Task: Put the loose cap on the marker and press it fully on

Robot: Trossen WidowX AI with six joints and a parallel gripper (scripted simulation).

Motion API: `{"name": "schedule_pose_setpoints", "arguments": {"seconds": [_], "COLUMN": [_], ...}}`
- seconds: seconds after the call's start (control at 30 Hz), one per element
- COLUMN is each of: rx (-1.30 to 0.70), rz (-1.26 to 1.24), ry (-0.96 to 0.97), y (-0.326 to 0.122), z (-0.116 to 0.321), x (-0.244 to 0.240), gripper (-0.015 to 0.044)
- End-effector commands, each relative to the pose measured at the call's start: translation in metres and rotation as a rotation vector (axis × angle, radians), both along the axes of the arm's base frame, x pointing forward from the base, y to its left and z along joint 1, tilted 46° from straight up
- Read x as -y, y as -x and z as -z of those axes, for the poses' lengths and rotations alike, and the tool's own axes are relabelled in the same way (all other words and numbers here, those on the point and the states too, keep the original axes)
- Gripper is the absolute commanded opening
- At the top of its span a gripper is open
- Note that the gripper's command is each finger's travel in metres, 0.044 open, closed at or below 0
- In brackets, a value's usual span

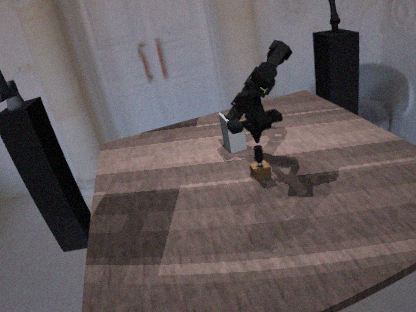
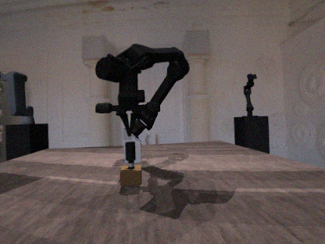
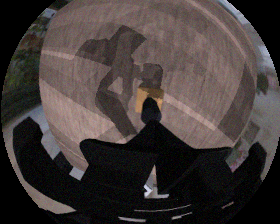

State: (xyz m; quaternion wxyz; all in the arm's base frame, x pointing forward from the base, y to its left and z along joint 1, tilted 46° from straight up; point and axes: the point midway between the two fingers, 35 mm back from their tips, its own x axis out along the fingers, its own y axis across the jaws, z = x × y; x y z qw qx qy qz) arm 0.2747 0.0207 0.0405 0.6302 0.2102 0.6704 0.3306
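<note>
Above the yellow holder block (image 1: pixel 260 171), the gripper (image 1: pixel 256 139) hangs with fingers pressed together on nothing, just over the dark cap (image 2: pixel 130 152) sitting on the upright marker (seating depth unclear), so pressing off-centre could tilt it or leave it unclicked.

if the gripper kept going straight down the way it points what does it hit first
Most likely the cap on the marker in the holder block: the shut, empty gripper hangs just above it, pointing down. Exact alignment is hard to judge.
</note>
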Motion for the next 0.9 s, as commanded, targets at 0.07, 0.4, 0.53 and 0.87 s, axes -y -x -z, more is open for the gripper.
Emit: {"name": "schedule_pose_setpoints", "arguments": {"seconds": [0.07,0.4,0.53,0.87], "rx": [-0.005,-0.005,-0.005,0.008], "rz": [0.003,0.003,0.003,0.001], "ry": [-0.005,-0.005,-0.006,0.002], "y": [0.002,0.004,0.004,-0.001], "z": [0.006,0.016,0.020,0.010], "x": [-0.007,-0.017,-0.021,-0.010], "gripper": [0.0000,0.0000,0.0000,0.0000]}}
